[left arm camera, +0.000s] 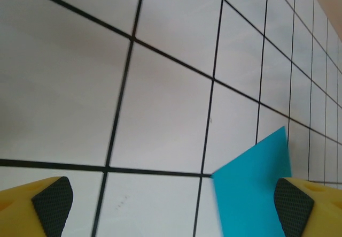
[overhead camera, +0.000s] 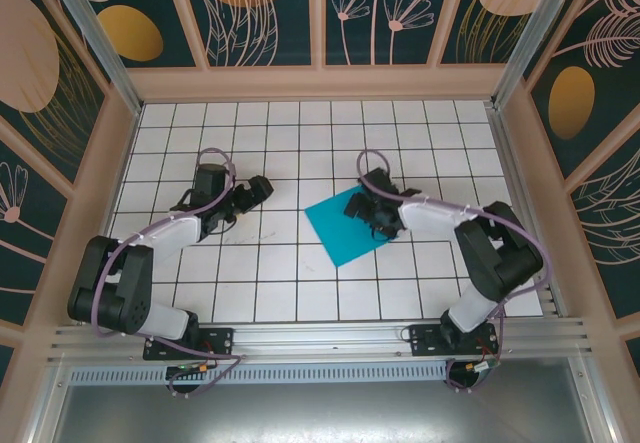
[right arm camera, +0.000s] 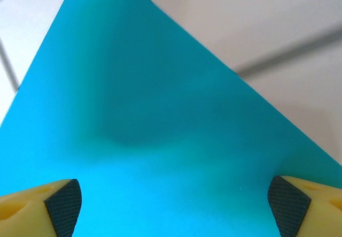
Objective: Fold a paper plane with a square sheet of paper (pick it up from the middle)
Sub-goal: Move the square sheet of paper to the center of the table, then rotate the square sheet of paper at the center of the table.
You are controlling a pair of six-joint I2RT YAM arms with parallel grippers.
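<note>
The square sheet of paper (overhead camera: 340, 228) is bright cyan and lies flat on the tiled table, turned like a diamond, with no fold in it. My right gripper (overhead camera: 372, 211) hangs low over the sheet's right part, open. In the right wrist view its yellow fingers (right arm camera: 61, 202) stand wide apart with the blue paper (right arm camera: 160, 114) spread beneath them and nothing pinched. My left gripper (overhead camera: 262, 188) is open over bare tiles to the left of the sheet. The left wrist view has the sheet's near corner (left arm camera: 251, 186) beside the right finger (left arm camera: 294, 207), with bare table between the pads.
The white table (overhead camera: 270, 263) has a black grid. Wooden walls with leaf-pattern panels (overhead camera: 260, 13) close the back and both sides. An aluminium rail (overhead camera: 320, 338) carries both arm bases at the near edge.
</note>
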